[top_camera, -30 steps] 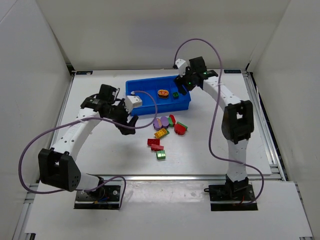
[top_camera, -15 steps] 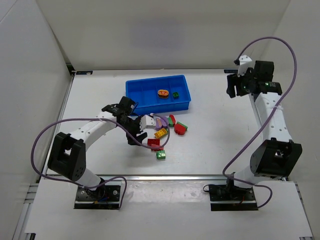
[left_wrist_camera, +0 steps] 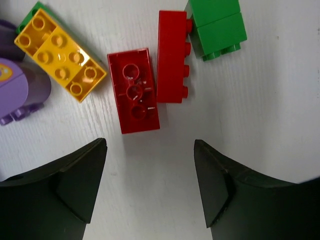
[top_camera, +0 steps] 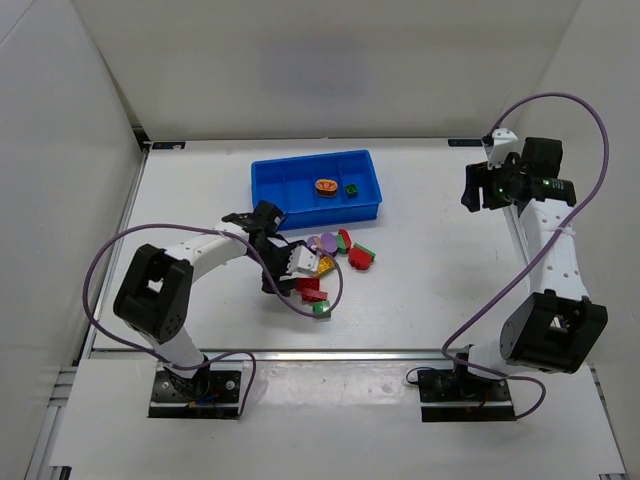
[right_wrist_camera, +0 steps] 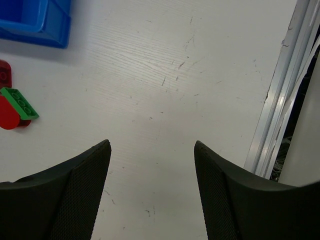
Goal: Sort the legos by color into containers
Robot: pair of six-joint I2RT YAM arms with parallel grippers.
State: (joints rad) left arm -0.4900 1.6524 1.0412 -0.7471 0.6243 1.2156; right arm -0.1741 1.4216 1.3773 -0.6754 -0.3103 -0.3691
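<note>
A: Left pincer (left_wrist_camera: 150, 150) – what state?
B: Open, nothing btw. the jaws. It hangs over the worktop (left_wrist_camera: 280, 125), at bottom centre of its wrist view. Just above the gap lies a red brick (left_wrist_camera: 134, 90), hollow side up. A second red brick (left_wrist_camera: 172, 57) lies on its side and touches the first one on the right.
A: Other legos near?
B: Yes. Green brick (left_wrist_camera: 217, 27) at upper right, touching the second red brick. Yellow brick (left_wrist_camera: 60, 57) at upper left, studs up. Purple piece (left_wrist_camera: 20, 85) at left edge, just beside the yellow.
A: And the right pincer (right_wrist_camera: 152, 150)?
B: Also open and empty, over bare worktop. In top view it is at the right side of frame, well apart from the pile. Its wrist view has a flat green plate (right_wrist_camera: 19, 103) at left edge, lying against red pieces (right_wrist_camera: 7, 117).
A: Where is the tray?
B: Blue tray (top_camera: 300, 212) is at upper centre of top view, just above the pile. Orange oval (top_camera: 326, 186) sits in 3rd compartment from left, small green cube (top_camera: 352, 188) in the 4th.
</note>
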